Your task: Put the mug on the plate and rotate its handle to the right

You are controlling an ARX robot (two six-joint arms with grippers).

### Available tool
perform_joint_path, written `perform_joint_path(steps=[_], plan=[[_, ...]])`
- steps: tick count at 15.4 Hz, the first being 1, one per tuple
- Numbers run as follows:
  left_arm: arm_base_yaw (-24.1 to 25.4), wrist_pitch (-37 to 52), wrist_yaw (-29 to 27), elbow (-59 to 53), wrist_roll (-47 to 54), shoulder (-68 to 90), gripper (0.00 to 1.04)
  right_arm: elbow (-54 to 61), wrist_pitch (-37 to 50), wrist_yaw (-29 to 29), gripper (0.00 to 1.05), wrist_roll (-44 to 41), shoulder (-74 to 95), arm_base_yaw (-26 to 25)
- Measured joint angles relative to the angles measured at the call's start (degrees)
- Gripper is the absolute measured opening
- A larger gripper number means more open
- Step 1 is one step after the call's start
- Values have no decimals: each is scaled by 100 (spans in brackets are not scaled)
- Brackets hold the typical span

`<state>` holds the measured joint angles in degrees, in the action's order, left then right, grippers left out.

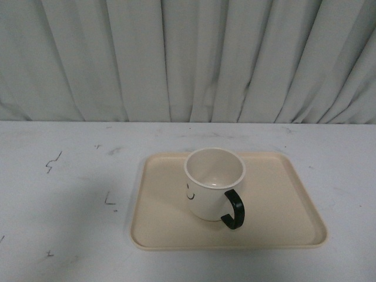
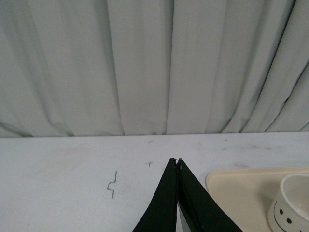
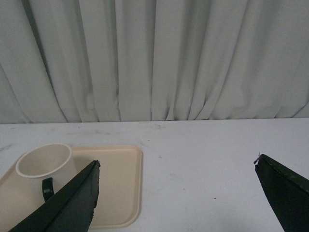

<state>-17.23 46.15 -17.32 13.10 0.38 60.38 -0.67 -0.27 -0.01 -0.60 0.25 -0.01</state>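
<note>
A cream-white mug (image 1: 210, 183) stands upright on the beige plate (image 1: 282, 205), near its middle. Its black handle (image 1: 233, 210) points toward the front right, and part of a drawn smiley shows on its left side. Neither arm appears in the front view. In the left wrist view my left gripper (image 2: 176, 162) is shut with nothing in it, over the table to the left of the plate (image 2: 236, 191) and mug (image 2: 292, 205). In the right wrist view my right gripper (image 3: 176, 164) is wide open and empty, to the right of the plate (image 3: 118, 183) and mug (image 3: 44, 166).
The plate lies on a white table (image 1: 64, 194) with a few small dark scuffs (image 1: 53, 161). A pleated grey-white curtain (image 1: 188, 59) hangs behind the table's far edge.
</note>
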Motion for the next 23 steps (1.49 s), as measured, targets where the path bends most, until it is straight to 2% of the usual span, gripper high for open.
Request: perform_joint_path(steps=[1, 4, 9, 10, 11, 23], plan=[[188, -105, 181, -186, -17, -267, 2, 0, 0, 0, 98, 0, 0, 0], [643, -439, 627, -592, -20, -1097, 2, 0, 2, 0, 98, 0, 0, 0], [1137, -1224, 1128, -1008, -17, -2299, 2, 0, 2, 0, 98, 0, 0, 0], [1375, -870, 1475, -1198, -17, -2284, 2, 0, 0, 0, 98, 0, 0, 0], [1720, -1202, 1674, -1248, -20, -2404, 2, 0, 7, 0, 98, 0, 0, 0], [1711, -3246, 1731, -1248, -33, -4662, 2, 0, 2, 0, 98, 0, 0, 0]])
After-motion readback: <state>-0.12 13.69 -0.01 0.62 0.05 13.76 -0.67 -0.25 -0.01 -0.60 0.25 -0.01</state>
